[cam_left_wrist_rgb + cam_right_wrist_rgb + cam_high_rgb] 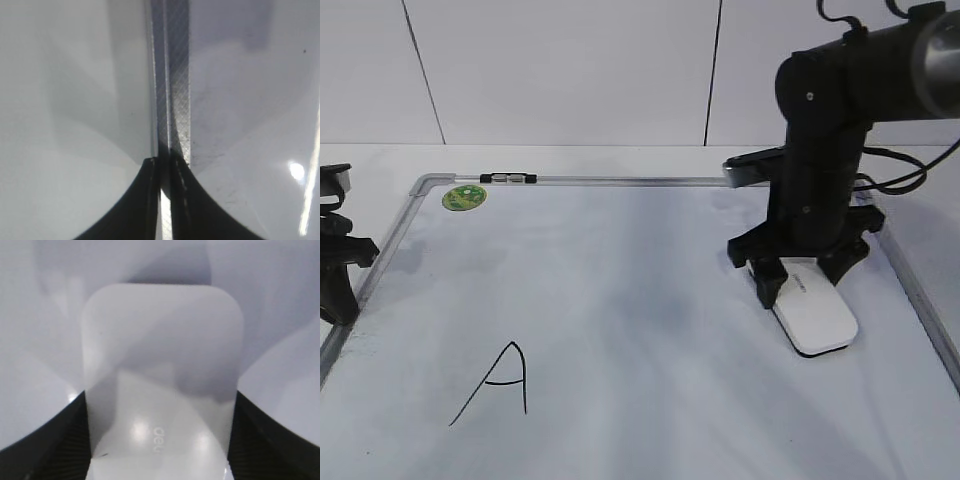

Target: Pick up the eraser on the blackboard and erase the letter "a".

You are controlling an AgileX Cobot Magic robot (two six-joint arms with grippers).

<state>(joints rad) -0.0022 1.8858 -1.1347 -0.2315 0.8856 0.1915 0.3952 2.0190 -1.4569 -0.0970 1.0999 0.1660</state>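
The white eraser [817, 315] lies on the right part of the blackboard [640, 270]. My right gripper [800, 272] comes down on its far end, one finger against each long side. In the right wrist view the eraser [160, 355] fills the space between the black fingers of the gripper [160, 440], grey lettering on top. My left gripper [335, 270] is shut and empty at the board's left frame; the left wrist view shows its tips [164, 165] over the silver frame strip [177, 75]. No lowercase "a" shows in any view.
A large capital "A" [500, 385] is drawn at the front left of the board. A round green sticker [464, 197] and a small black-and-white marker clip [507, 179] sit at the far left corner. The board's right frame [920, 290] runs close to the eraser.
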